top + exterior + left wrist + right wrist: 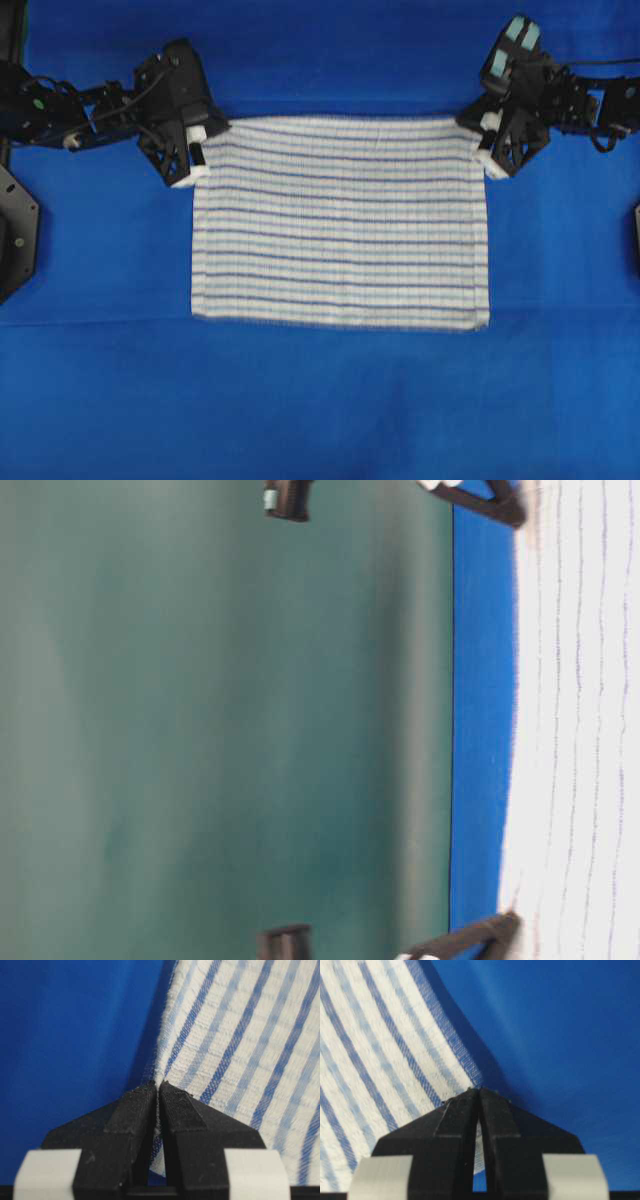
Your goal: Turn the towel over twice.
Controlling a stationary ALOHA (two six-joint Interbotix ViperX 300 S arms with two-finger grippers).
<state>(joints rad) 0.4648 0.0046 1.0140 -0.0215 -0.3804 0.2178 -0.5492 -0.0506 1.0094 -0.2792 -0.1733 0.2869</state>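
Note:
The towel [340, 225], white with thin dark-blue and light-blue stripes, lies spread flat in the middle of the blue tablecloth [320, 400]. My left gripper [207, 142] is shut on the towel's far left corner; in the left wrist view the striped cloth [235, 1035] is pinched between the black fingertips [135, 1105] of that gripper [158, 1086]. My right gripper [478, 135] is shut on the far right corner, and the right wrist view shows the towel's edge [385, 1050] caught between its jaws [479, 1091]. Both corners look slightly drawn up. The table-level view shows the towel [580, 730] lying flat.
The blue tablecloth [480, 680] covers the whole table around the towel. A black fixture [15, 230] sits at the left edge of the overhead view. A plain green wall [220, 720] stands behind the table.

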